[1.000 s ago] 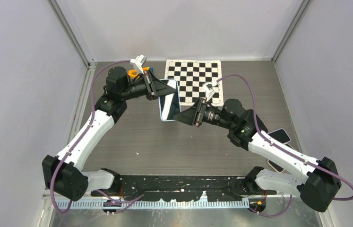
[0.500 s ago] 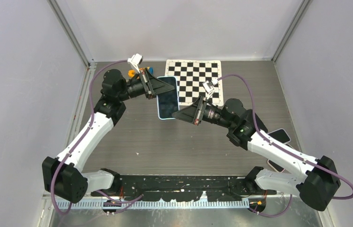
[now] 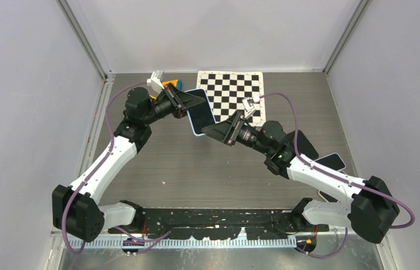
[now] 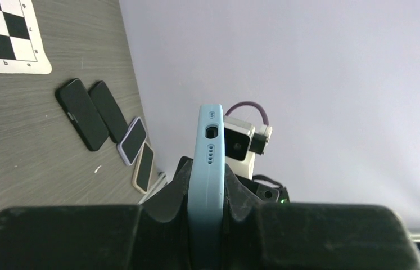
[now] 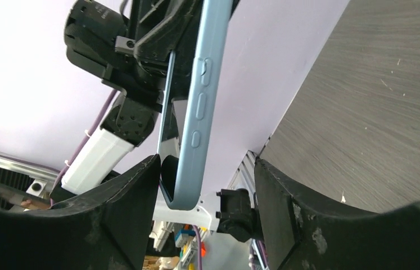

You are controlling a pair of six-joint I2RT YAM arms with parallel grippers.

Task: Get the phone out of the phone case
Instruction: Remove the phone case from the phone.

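Phone (image 5: 197,112) newly tilted, between right hand's (image 3: 206,130) fingers (image 5: 131,197)

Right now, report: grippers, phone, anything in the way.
Left gripper shut on cased phone, held above table. Right gripper open, straddling its free end. Phone not yet out. Nothing in the way.

A grey wood-grain desk (image 3: 196,169) stands boxed in on three sides by plain pale lavender walls (image 3: 213,34), with aluminium posts (image 3: 85,40) at the far corners. A checkerboard sheet (image 3: 227,84) lies at its far edge. The light is soft and even.
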